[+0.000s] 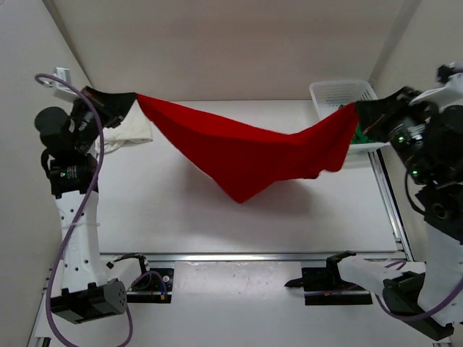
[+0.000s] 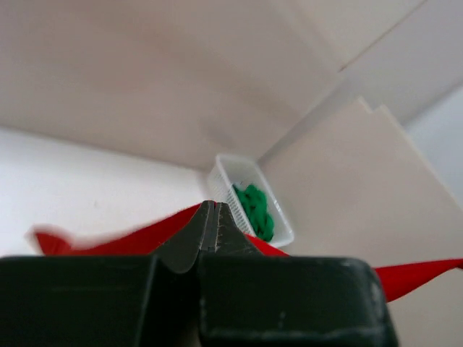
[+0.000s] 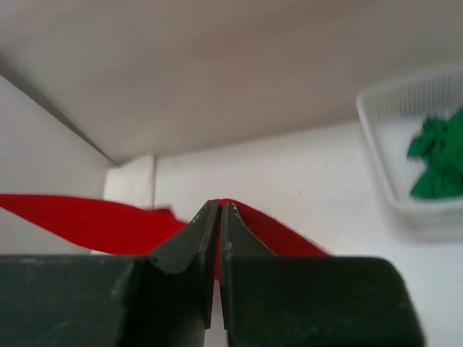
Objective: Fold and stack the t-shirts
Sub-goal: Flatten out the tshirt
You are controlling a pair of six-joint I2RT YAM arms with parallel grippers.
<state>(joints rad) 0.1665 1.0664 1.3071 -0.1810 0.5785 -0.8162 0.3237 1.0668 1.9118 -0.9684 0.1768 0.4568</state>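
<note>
Red t-shirt is strung up between both arms. The left gripper is clamped tight on one corner and the right gripper is pinched closed on the other, with the middle sagging low over the table. Cream-white t-shirt lies folded at the far left (just under the left gripper). Green t-shirt sits crumpled in the white mesh basket — far right corner.

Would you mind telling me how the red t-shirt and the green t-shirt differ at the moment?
The red t-shirt hangs in the air between the left gripper and right gripper, both shut on it; the green t-shirt lies in the white basket, ungripped. The red one is spread in a sagging sheet; the green one is crumpled small. Neither is folded yet.
</note>
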